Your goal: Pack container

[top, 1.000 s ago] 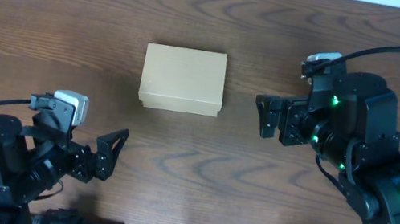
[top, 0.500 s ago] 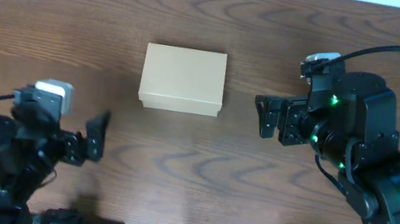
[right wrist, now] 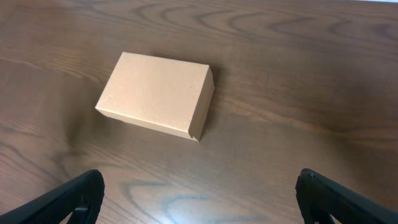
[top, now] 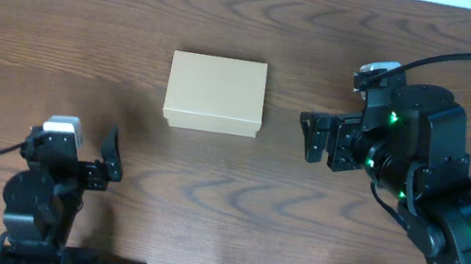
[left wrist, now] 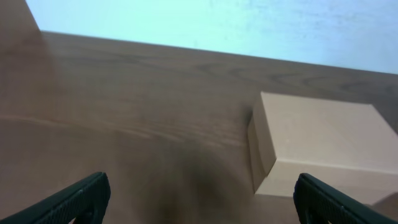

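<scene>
1. the right pincer (top: 309,137), black and two-fingered, stands released with its jaws wide and nothing between them. in its wrist view only the two dark fingertips (right wrist: 74,198) show at the lower corners.
2. the left pincer (top: 112,154) is likewise released and empty, its jaws spread wide in its own wrist view.
3. out from the right pincer, the small plain tan cardboard box (top: 215,93), the container, lies ahead and off to the left, with bare dark wood-grain worktop (top: 64,7) between them.
4. from the left pincer the container (left wrist: 323,143) lies ahead and off to the right, so that arm faces one corner rather than a flat side.
5. the container rests flat on the worktop with its flap lid shut. its long axis runs across the worktop from one arm's side to the other, so a short end faces the right pincer.
6. judged from the overhead view, the right arm is the nearer and better lined up. a reach from there meets the short end first.
7. no loose items to pack show in any view.
</scene>
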{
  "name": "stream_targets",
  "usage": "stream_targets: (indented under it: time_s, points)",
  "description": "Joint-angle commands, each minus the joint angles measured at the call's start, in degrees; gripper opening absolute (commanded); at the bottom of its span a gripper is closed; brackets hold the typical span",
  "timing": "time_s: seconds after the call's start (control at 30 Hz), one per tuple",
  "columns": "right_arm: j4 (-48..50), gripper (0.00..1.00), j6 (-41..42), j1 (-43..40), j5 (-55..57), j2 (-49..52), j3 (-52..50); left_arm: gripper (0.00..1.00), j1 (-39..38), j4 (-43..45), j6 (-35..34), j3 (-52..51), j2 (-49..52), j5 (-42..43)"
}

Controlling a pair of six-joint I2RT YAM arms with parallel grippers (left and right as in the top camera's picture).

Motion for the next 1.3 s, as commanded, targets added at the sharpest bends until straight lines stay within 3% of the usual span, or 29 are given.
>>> stream_targets:
  time_s: [0.0,0.3,0.67,1.27]
  points:
    - [-0.09,0.99,0.57,-0.11,-0.02,0.04,0.37,0.95,0.04,0.83,-1.88,-3.34,-3.82,-1.03]
    - [-0.09,0.99,0.55,-0.11,-0.02,0.04,0.37,0.95,0.07,0.87,-0.79,-12.24,-12.66,-1.92]
    - [-0.09,0.99,0.55,-0.11,-0.02,0.04,0.37,0.95,0.04,3.76,-0.17,-19.26,-15.13,-2.29]
    - [-0.09,0.99,0.55,-0.11,-0.02,0.04,0.37,0.95,-0.04,3.89,1.14,-19.30,-15.10,-2.29]
